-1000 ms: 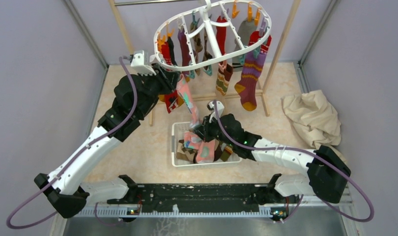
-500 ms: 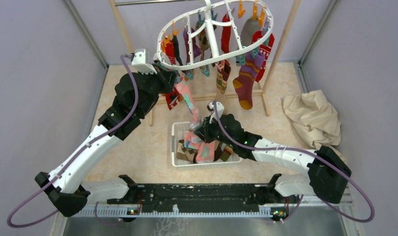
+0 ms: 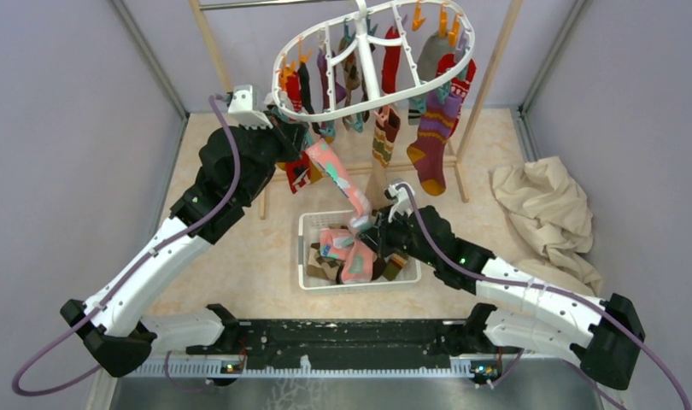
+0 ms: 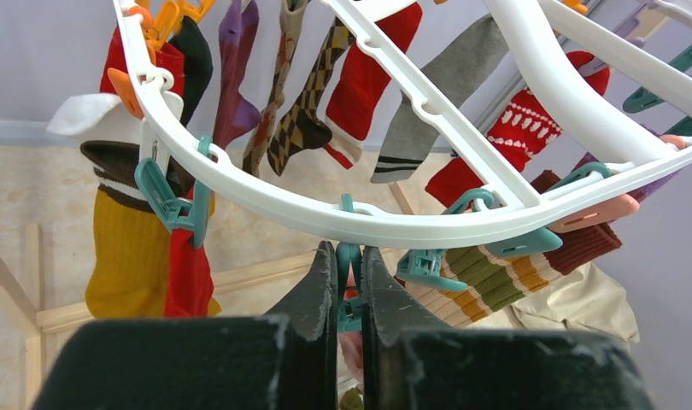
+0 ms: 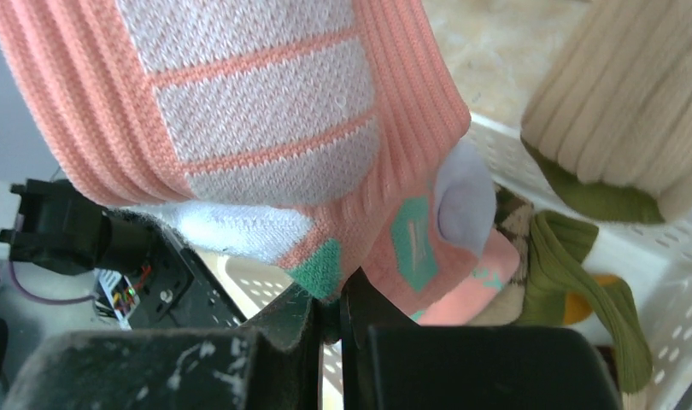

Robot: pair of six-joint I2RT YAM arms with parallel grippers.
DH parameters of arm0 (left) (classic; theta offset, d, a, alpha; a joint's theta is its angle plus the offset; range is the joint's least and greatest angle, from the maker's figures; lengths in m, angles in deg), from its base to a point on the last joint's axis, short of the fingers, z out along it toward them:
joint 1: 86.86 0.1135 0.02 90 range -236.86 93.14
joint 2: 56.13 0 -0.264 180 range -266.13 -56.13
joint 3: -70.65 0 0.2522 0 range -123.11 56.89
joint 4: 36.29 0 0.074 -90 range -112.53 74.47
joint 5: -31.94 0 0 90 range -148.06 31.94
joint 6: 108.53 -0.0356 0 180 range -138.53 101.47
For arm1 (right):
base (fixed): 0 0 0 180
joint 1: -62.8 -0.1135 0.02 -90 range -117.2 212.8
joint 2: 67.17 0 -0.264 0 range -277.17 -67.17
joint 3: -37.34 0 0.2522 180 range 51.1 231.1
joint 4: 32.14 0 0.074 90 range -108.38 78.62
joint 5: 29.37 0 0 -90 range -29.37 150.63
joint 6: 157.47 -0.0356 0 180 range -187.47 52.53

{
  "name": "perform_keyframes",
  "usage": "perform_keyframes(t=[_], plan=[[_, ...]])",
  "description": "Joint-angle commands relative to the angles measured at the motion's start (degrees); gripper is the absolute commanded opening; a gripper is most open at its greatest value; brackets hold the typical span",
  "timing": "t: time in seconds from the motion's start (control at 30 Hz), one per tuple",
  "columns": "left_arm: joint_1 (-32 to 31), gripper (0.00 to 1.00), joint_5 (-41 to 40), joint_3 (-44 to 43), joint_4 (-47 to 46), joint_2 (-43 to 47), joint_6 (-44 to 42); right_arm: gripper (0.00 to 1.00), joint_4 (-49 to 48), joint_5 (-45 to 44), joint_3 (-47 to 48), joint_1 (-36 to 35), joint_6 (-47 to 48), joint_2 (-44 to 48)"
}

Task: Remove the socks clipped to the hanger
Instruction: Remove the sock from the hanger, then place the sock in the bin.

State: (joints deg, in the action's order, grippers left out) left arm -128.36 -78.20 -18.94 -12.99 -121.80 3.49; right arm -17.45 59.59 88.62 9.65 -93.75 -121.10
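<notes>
A salmon-pink knitted sock with teal and white patches stretches taut between two robot arms below the near rim of a white plastic oval drying hanger. The sock's long axis runs on a slant, from an upper end just beneath the hanger's rim down and to the right. Its lower end points at a white slotted plastic basket on the floor under the hanger's near side. Which end is the toe cannot be told. The left gripper, raised close under the hanger's rim, is clenched on a teal plastic clip dangling from that rim, with one black finger pressed to each side of it. The right gripper, low beneath the hanger and over the basket, is pinched tight on the pink sock's lower end. The other socks, in red, purple, grey, brown argyle and stripes, hang from clips around and inside the hanger, their long axes upright. More socks lie heaped in the basket, an olive-green ribbed sock among them. A wooden pole rack stands behind the hanger, and a crumpled cream cloth lies on the floor to the hanger's right.
</notes>
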Motion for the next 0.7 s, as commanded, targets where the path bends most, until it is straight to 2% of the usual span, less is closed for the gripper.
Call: perform_keyframes(t=[0.0, 0.23, 0.27, 0.4, 0.53, 0.67], plan=[[-0.3, 0.08, -0.8, -0.4, 0.4, 0.8, -0.4, 0.00, 3.6, -0.4, -3.1, -0.7, 0.2, 2.3], [-0.3, 0.11, -0.9, -0.1, 0.4, 1.0, -0.4, 0.00, 2.3, 0.1, -7.3, -0.6, -1.6, 1.6], [-0.3, 0.24, -0.4, 0.1, 0.3, 1.2, -0.6, 0.00, 2.4, -0.1, -7.8, -0.6, -1.8, 0.7], [-0.3, 0.41, 0.2, 1.1, -0.2, 2.1, -0.5, 0.00, 3.0, -0.5, -7.4, -0.6, -1.5, -1.3], [-0.3, 0.42, 0.4, 2.3, 0.2, 2.7, -0.1, 0.00, 2.3, -0.2, -7.1, -0.6, -1.6, -3.5], [-0.3, 0.50, 0.5, 3.5, 0.5, 3.5, 0.3, 0.00, 1.4, 0.4, -6.6, -0.7, -1.8, -5.3]])
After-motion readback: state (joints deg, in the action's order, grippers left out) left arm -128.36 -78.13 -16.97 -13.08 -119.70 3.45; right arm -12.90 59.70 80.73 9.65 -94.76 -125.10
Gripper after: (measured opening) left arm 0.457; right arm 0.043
